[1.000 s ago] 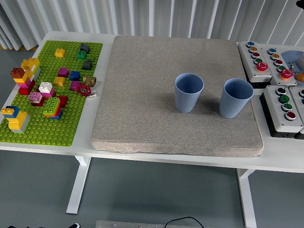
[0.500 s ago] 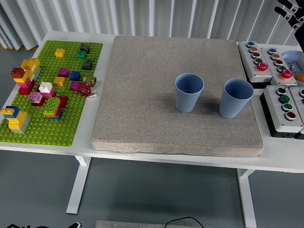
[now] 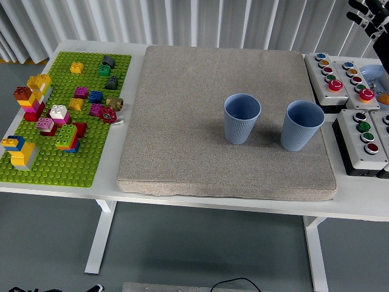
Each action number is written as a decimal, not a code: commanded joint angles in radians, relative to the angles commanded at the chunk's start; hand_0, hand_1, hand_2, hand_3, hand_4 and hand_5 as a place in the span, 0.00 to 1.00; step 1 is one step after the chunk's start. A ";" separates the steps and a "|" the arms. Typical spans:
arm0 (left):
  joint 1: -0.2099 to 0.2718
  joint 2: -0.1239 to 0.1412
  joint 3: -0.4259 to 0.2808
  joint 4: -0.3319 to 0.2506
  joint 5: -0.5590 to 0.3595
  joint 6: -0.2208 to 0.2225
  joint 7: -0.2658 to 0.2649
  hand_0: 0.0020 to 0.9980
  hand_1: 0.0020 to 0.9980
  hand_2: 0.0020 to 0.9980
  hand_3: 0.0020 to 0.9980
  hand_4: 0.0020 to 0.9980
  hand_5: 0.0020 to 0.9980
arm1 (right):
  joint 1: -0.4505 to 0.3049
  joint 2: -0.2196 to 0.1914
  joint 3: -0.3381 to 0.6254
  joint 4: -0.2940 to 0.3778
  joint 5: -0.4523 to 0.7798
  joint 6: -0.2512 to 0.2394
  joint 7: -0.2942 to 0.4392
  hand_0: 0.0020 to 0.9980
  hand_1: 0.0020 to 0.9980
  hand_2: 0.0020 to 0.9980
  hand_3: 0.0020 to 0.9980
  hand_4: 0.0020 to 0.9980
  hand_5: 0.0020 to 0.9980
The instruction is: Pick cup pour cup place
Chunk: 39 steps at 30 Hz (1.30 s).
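Two blue ribbed cups stand upright on the grey mat (image 3: 182,121). The left cup (image 3: 242,118) is near the mat's middle and the right cup (image 3: 301,126) is beside it, near the mat's right edge. They are apart from each other. I cannot see anything inside them. My right hand (image 3: 371,15) shows at the picture's top right corner, high above the table and far from both cups, with its black fingers spread and empty. My left arm is out of view.
A green baseplate (image 3: 91,164) with several coloured bricks lies on the left of the white table. Grey button boxes (image 3: 340,76) with coloured buttons sit at the right, close to the right cup. A blue dish edge (image 3: 378,74) shows at far right.
My right hand has come into view at the top right corner and moved a little further in. The cups have not moved.
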 joint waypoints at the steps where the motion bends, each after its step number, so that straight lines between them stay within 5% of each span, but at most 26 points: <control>1: 0.001 0.000 0.001 0.000 -0.002 0.000 -0.001 0.78 0.82 0.83 0.76 0.50 1.00 | -0.001 -0.001 0.001 0.001 -0.001 -0.001 0.000 0.91 0.86 0.96 0.92 0.87 0.61; 39: 0.003 0.001 0.001 0.002 0.000 0.003 -0.003 0.78 0.82 0.83 0.76 0.50 1.00 | -0.011 0.003 0.005 -0.002 -0.006 0.004 -0.001 0.92 0.86 0.95 0.91 0.86 0.59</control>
